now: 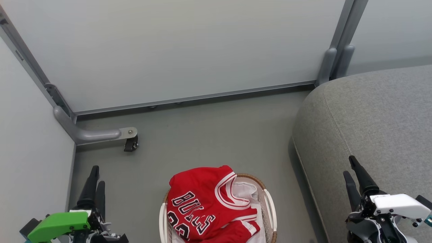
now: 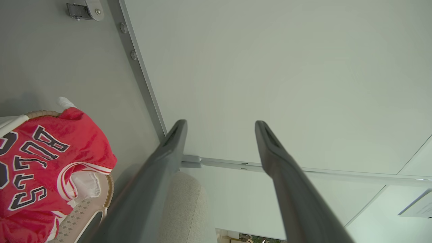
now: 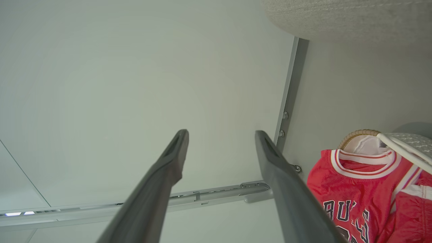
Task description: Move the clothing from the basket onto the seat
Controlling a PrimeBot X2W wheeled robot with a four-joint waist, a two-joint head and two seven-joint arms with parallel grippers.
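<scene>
Left gripper (image 1: 97,176) and right gripper (image 1: 348,166) are both open with nothing between the fingers. The jersey (image 1: 202,199) is heaped in the basket (image 1: 271,202) on the floor between them — inboard of both, looks slightly nearer the left. The seat (image 1: 371,118) lies to the right, on the right gripper's side.

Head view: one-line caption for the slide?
Open left gripper and open right gripper flank the basket holding the clothing; the seat sits to the right.

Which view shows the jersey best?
Head view: the jersey lies across the basket, BULLS lettering and neckline seen from above. Left wrist view shows it sideways at the frame edge; right wrist view catches collar and partial lettering.
</scene>
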